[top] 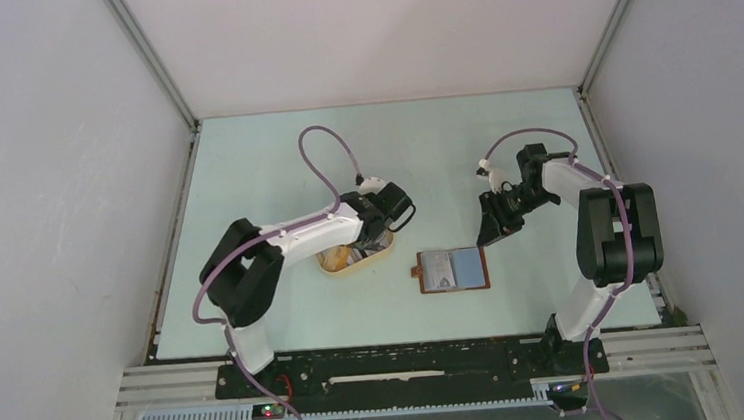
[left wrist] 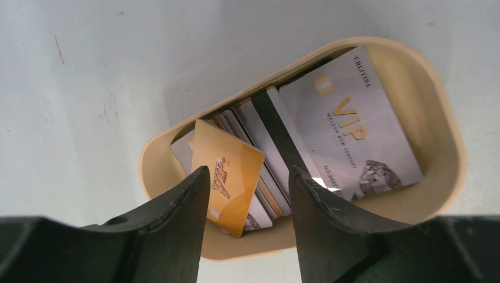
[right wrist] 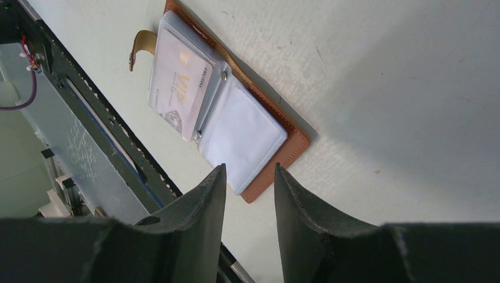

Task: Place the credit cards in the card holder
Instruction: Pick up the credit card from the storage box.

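From above, the wallet [top: 452, 270] lies open on the table [top: 274, 158], with the tray [top: 377, 258] near it at nine o'clock. The left gripper [top: 370, 238] hangs over the tray, and the right gripper [top: 487, 233] sits at the wallet's one o'clock.

At the left wrist, the jaws stand well apart and empty above the cards [left wrist: 330, 127] stacked in the tray, with an orange card [left wrist: 227, 180] at seven o'clock.

At the right wrist, the jaws are narrowly parted and empty. The open wallet lies at their twelve o'clock, a pale card [right wrist: 180, 82] in one sleeve.

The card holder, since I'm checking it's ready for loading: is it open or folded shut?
Open. The card holder lies spread flat, both clear pocket pages facing up, a VIP card visible in one.
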